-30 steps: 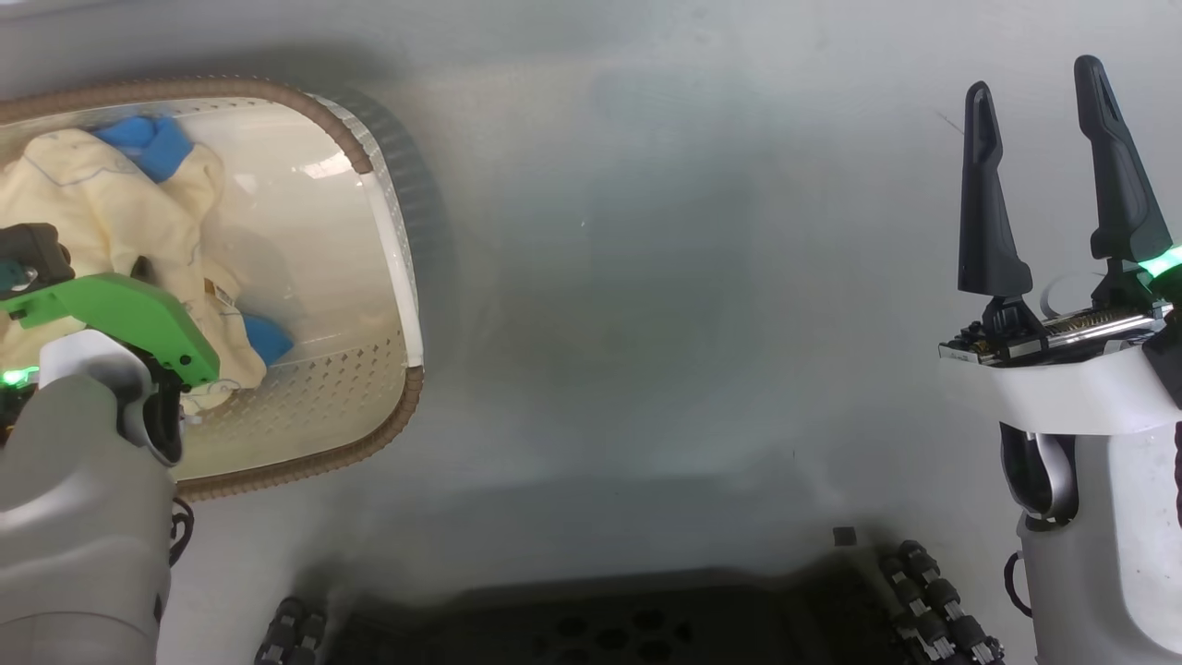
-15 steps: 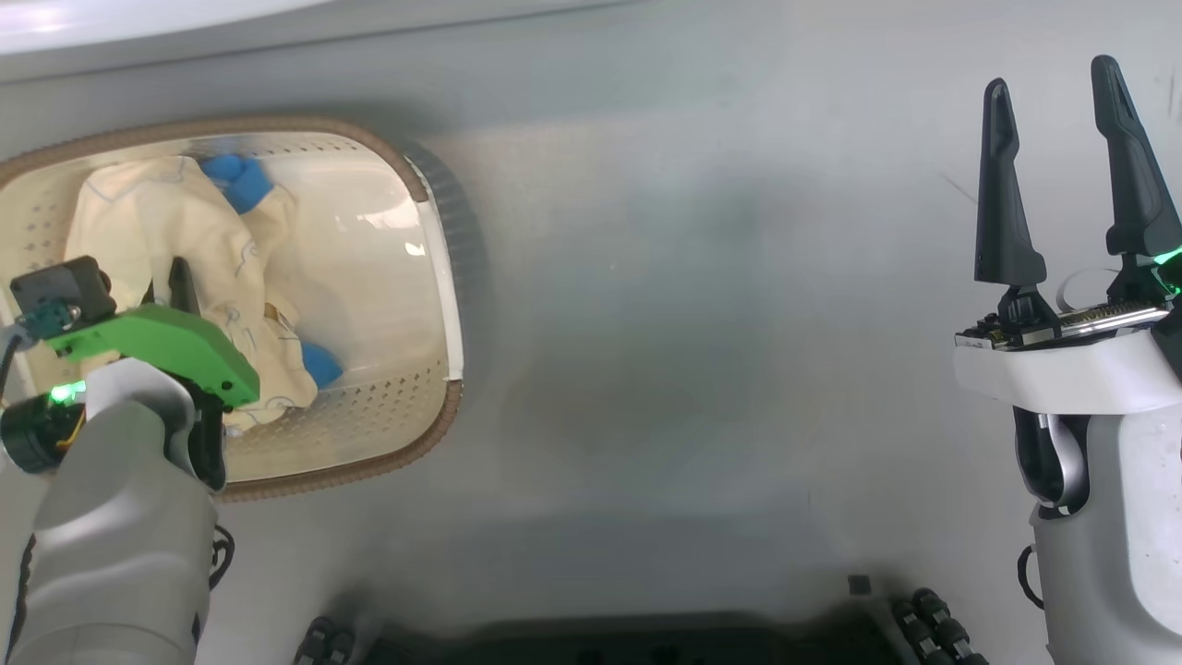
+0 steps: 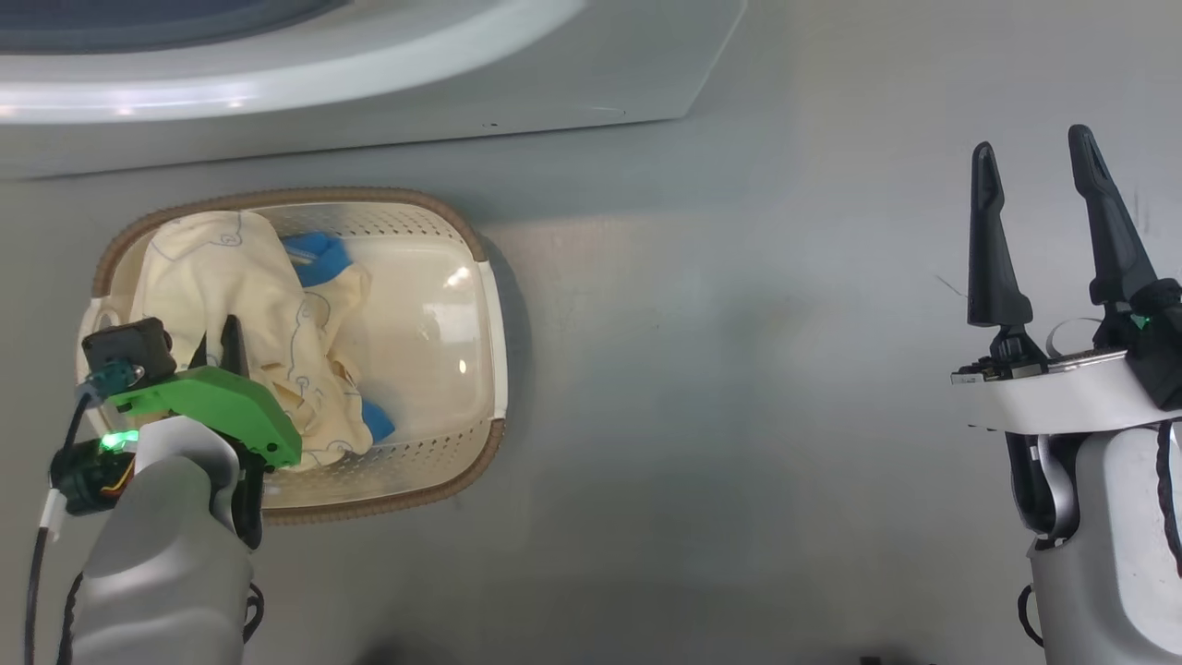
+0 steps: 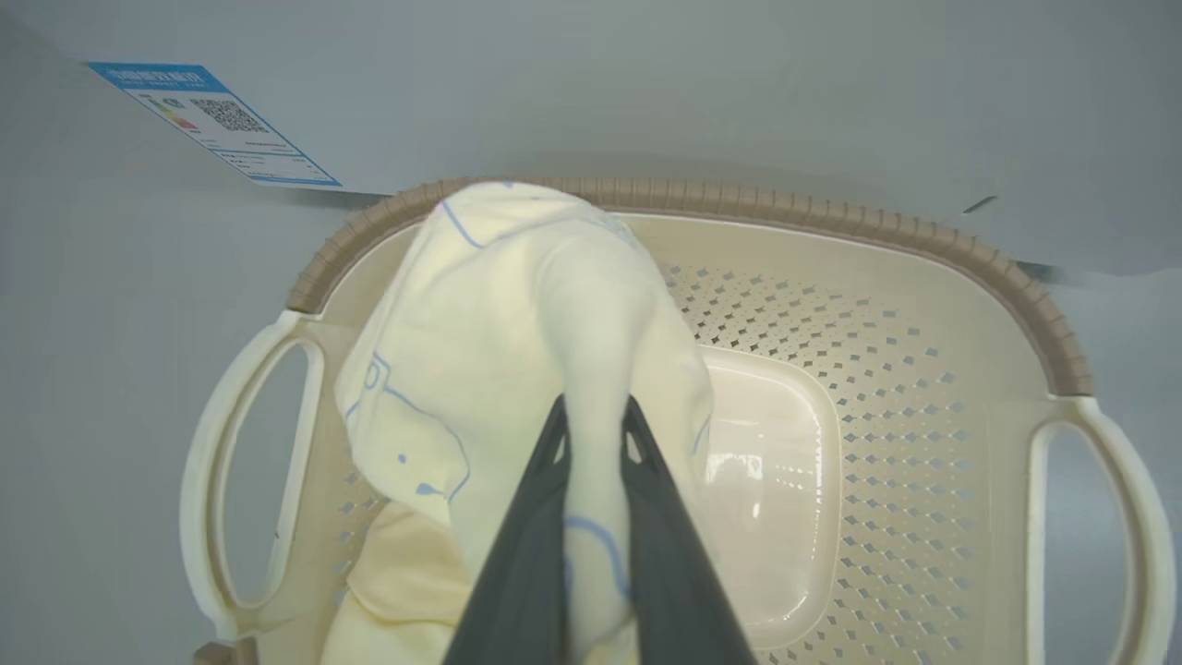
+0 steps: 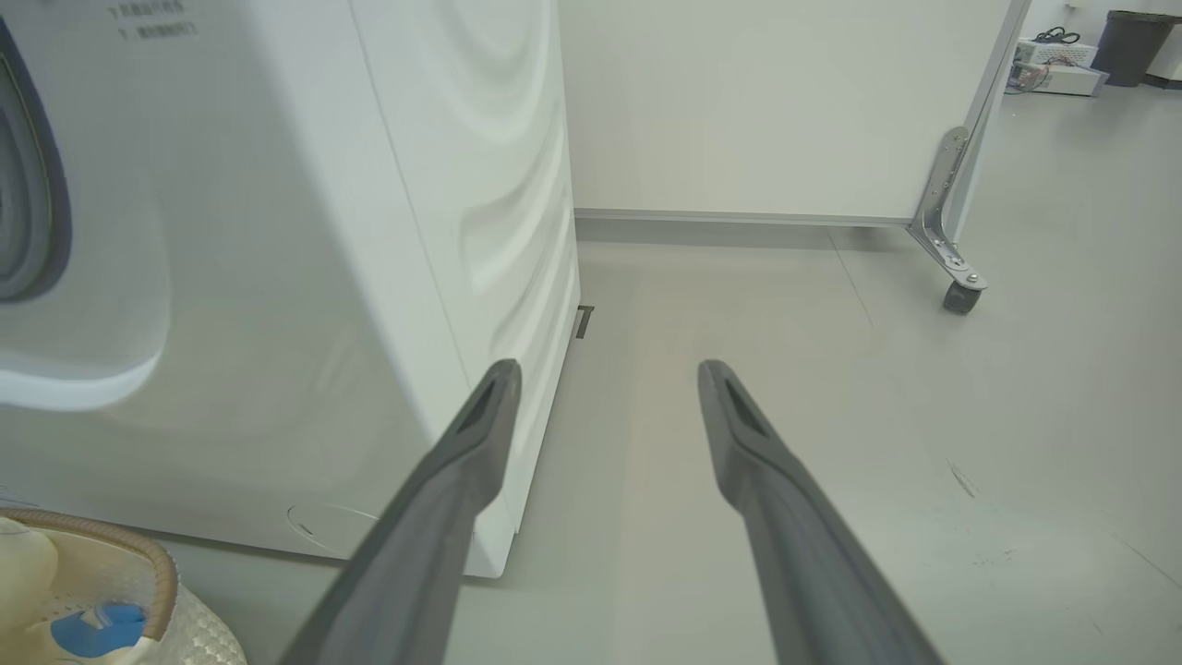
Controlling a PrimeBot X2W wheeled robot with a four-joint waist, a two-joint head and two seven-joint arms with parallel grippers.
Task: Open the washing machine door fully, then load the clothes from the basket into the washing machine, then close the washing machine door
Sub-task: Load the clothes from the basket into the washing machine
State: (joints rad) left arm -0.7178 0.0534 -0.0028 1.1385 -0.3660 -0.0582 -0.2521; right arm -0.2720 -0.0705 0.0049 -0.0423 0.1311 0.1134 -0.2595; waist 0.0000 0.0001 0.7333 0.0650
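Clothes (image 3: 249, 296) lie at the left, inside the basket (image 3: 305, 195), which stands on the floor (image 3: 739, 369) just before the washing machine (image 3: 416, 92). The left hand (image 3: 217, 340) is above the basket, its two dark fingers (image 4: 526, 554) pressed together on a fold of the cream-yellow cloth. The left wrist view shows that fold drawn up into a peak between them, the rest draped below. At the far right, across grey floor, the right hand (image 3: 1032, 140) hangs spread wide and holds nothing.

The grey porthole seal (image 5: 32, 203) stands uncovered in the right wrist view, so the door seems already opened. Loading is at its start: the garment is gripped but not yet out of the basket. Carrying it to the drum and shutting the door remain.

Against a second ago the head camera has tilted up: the machine's front has come into the top of the picture and the basket sits lower and further right in it. The pinch on the cloth is unchanged, and the right hand is as wide as before.
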